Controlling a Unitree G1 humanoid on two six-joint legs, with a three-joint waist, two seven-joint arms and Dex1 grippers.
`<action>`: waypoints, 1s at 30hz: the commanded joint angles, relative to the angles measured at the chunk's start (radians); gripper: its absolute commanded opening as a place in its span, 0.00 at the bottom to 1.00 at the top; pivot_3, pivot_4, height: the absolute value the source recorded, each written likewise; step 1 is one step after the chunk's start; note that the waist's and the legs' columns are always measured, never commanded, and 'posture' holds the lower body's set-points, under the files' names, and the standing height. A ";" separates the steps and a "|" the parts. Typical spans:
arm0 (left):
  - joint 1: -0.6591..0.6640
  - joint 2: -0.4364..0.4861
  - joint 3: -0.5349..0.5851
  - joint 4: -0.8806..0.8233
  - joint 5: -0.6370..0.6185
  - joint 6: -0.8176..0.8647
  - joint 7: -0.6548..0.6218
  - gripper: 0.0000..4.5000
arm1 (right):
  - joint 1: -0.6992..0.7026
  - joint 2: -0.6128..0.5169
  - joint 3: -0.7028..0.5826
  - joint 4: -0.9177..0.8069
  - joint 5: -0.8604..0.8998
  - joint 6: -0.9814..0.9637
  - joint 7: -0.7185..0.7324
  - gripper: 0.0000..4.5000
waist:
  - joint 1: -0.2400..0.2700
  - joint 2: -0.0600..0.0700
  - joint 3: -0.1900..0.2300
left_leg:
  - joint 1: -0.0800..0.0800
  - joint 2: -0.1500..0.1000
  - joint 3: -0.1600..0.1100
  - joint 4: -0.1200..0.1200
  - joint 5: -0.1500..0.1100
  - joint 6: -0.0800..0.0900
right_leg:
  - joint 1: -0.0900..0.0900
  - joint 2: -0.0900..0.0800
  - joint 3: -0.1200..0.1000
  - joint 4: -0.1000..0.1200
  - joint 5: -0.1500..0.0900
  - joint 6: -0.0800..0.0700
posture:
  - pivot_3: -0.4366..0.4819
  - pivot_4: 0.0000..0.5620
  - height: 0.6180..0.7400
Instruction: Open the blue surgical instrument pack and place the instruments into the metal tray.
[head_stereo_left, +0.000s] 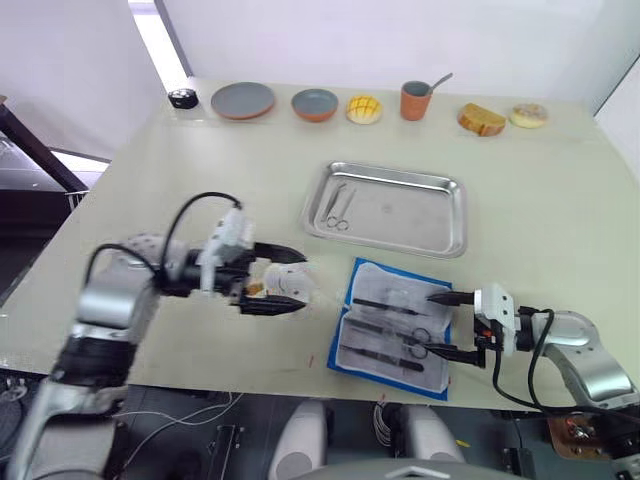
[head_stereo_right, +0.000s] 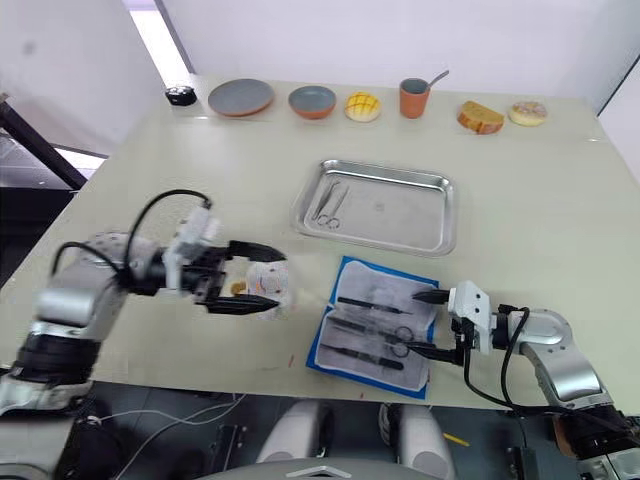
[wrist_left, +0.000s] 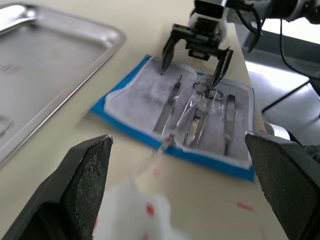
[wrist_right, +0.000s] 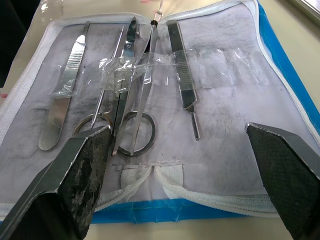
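Note:
The blue surgical instrument pack lies open on the table's front edge, pale lining up. Several instruments lie side by side in it under a clear strip: scissors, tweezers and a flat handle. My right gripper is open at the pack's right edge, one finger on each side of the instruments' ends. Behind the pack sits the metal tray with one pair of scissors at its left end. My left gripper is open left of the pack, its fingers on either side of a small white toy.
Along the table's far edge stand a grey plate, a bowl, a yellow bun, a cup with a spoon, bread and a pastry. The pack lies close to the table's front edge.

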 joint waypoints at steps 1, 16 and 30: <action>-0.055 -0.037 -0.071 0.026 0.073 -0.048 0.022 0.94 | 0.044 -0.010 0.034 0.069 -0.050 0.052 -0.005 1.00 | -0.001 0.000 0.000 | 0.000 0.000 0.000 0.000 0.000 0.000 | 0.000 0.000 0.000 0.000 0.000 0.000 | 0.48 0.27 1.00; -0.206 -0.243 -0.286 0.272 0.304 -0.259 0.040 0.55 | 0.041 -0.003 0.046 0.063 -0.062 0.055 -0.034 1.00 | -0.006 0.000 0.000 | 0.000 -0.002 0.001 0.002 0.000 0.000 | 0.000 0.003 -0.002 0.001 0.000 0.000 | 0.48 0.27 1.00; -0.243 -0.314 -0.350 0.322 0.399 -0.301 0.087 0.55 | 0.048 -0.007 0.048 0.057 -0.070 0.060 -0.053 1.00 | -0.006 0.000 0.000 | 0.000 -0.002 0.000 0.003 0.000 0.000 | 0.000 0.003 -0.003 0.002 0.000 0.000 | 0.48 0.27 1.00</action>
